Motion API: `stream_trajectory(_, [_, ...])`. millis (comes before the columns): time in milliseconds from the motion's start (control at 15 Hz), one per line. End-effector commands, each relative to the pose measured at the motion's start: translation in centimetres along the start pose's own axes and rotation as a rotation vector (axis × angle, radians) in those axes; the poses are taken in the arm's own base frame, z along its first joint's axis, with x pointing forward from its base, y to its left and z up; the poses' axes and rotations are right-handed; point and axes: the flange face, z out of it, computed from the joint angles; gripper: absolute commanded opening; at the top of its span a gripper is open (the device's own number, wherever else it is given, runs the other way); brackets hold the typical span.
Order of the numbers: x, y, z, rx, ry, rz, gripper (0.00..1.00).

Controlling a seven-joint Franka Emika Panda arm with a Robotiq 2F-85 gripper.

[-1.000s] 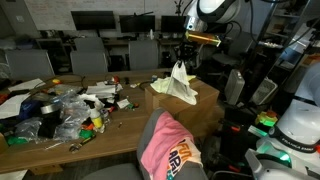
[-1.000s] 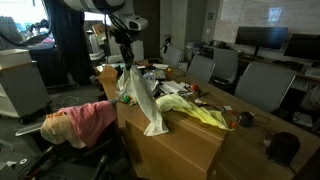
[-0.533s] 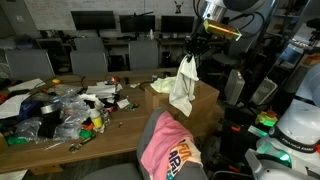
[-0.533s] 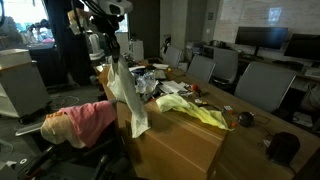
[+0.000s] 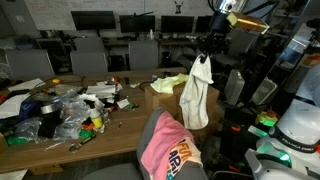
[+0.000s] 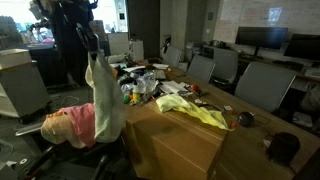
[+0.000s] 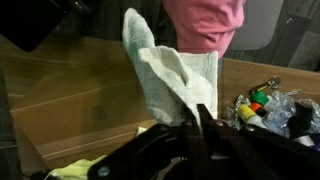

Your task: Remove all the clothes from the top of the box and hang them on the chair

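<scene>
White garment [image 5: 196, 95] dangles below the tool [image 5: 209, 50], pinched at its top

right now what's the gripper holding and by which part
The white cloth, pinched by the gripper at its top end; the rest hangs free.

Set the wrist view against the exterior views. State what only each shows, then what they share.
Wrist view only: a close-up of the claw shut on the top fold of the white garment.
Exterior views only: the robot arm above the claw, the row of monitors, and the white garment's full hanging length.
Shared: the white garment in the claw, the pink garment, the box and the table clutter.
</scene>
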Motion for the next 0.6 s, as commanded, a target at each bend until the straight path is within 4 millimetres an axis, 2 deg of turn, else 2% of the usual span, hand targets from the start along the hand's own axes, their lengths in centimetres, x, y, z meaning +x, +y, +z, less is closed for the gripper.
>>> stream_trajectory(0, [-2.8, -0.7, -1.8, -0.035, 0.011, -0.118, 0.02])
stream_trajectory(267, [-5.5, -2.8, -1.8, -0.074, -0.024, -0.258, 0.02])
stream_trajectory(533, [-7.0, -4.8, -0.6, -0.041, -0.057, -0.417, 0.02])
